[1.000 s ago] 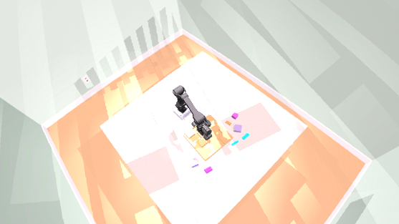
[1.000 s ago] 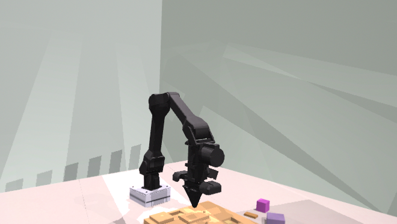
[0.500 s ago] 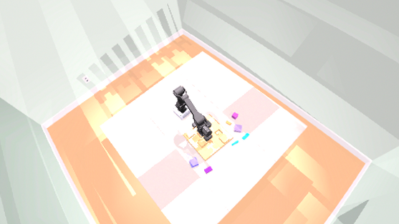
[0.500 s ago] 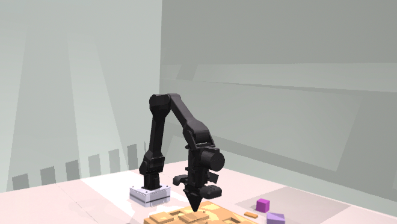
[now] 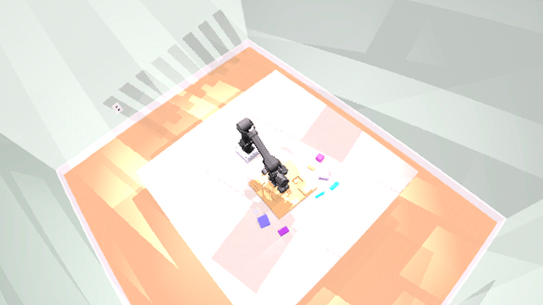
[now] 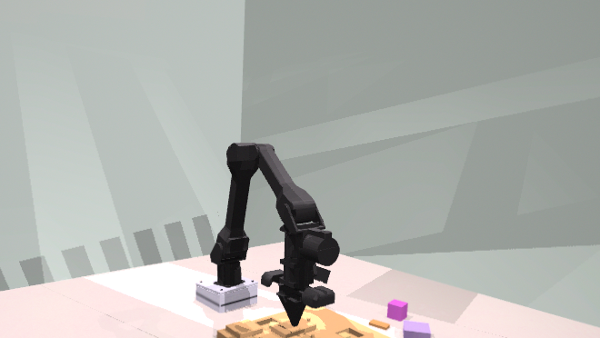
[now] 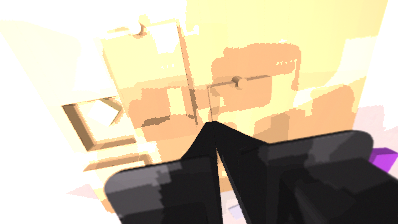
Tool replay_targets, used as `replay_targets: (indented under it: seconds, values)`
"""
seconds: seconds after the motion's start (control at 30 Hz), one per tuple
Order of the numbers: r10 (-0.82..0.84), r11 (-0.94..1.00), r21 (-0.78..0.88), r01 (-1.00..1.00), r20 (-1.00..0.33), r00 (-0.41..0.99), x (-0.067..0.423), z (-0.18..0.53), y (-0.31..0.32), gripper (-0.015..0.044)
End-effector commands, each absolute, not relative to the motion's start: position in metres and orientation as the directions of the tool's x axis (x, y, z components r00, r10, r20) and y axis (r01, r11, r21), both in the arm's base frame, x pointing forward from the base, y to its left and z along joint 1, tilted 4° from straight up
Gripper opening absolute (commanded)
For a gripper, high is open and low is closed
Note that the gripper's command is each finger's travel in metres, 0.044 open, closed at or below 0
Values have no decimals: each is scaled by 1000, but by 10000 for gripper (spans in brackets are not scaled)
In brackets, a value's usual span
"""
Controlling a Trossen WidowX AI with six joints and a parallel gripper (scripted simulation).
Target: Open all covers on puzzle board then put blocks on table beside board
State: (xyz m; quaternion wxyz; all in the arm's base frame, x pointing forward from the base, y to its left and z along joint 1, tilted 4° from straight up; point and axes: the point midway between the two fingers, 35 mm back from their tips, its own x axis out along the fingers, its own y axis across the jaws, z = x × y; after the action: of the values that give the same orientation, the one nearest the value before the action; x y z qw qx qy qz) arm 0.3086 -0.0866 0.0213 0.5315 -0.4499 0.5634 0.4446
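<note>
Tool [image 6: 293,320] pinched fully shut, gripping nothing, fingertips pressed into a single point and planted low on the puzzle board [image 6: 255,331]. Used here as a poker, by the look of it, to push a cover rather than grasp one. In the wrist view, tip set just near of a small pin knob [image 7: 236,81] on an orange cover [image 7: 255,75], with an open square well [image 7: 100,120] off to the left, apparently without a block. Whether the tip actually touches the board surface: cannot tell.

Puzzle board lying on the white counter [image 5: 188,195] just near of the arm's base [image 6: 206,291]. Several blocks already out: magenta cube [image 6: 397,310], lilac block [image 6: 416,328] and thin orange piece [image 6: 379,323] to the right of the board; in the top view, blue block [image 5: 263,221] and purple block [image 5: 283,231] on the near left, two cyan pieces [image 5: 334,185] on the right. Task seemingly well along, with a cover or two possibly left to open.

Risks from here, as judgement only: narrow closed tip slipping off the cover edge or knob under a sideways push, leaving the cover half open; too much downward pressure jamming the cover in its track, or dragging the whole board across the counter into the freed blocks; pushing a swivelling cover as though it slid, binding it on its pin.
</note>
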Motion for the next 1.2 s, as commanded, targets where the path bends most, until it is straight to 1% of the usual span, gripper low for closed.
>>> replay_targets:
  seconds: [0.0, 0.83, 1.17]
  values:
    - [-29, 194, 34, -980, -999, -40, 305, 14, -86, 0]
    - [-29, 194, 34, -980, -999, -40, 303, -8, -86, 0]
    - [-29, 194, 35, -980, -999, -41, 292, -7, -87, 0]
